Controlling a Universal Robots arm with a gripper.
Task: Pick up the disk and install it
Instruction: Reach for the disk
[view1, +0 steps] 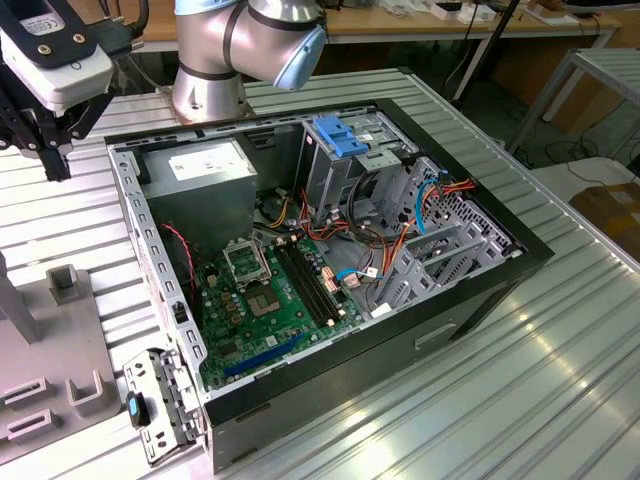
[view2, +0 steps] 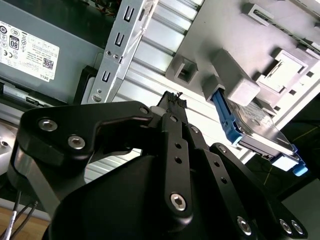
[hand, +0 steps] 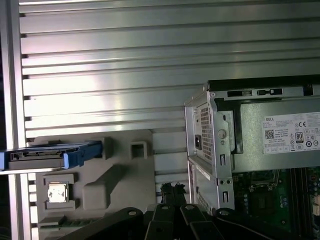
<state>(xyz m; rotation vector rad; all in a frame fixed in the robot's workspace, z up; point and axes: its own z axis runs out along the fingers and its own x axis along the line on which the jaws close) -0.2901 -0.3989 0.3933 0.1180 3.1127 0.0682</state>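
Blue-railed silvery disk, on edge in grey holder.

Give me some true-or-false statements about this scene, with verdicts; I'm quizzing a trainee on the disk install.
1. The claw grips the disk. False: the disk sits in the grey fixture, apart from the claw.
2. The computer case lies open. True.
3. The disk has blue side rails. True.
4. The power supply lies on the table outside the case. False: it sits inside the case, in a corner.
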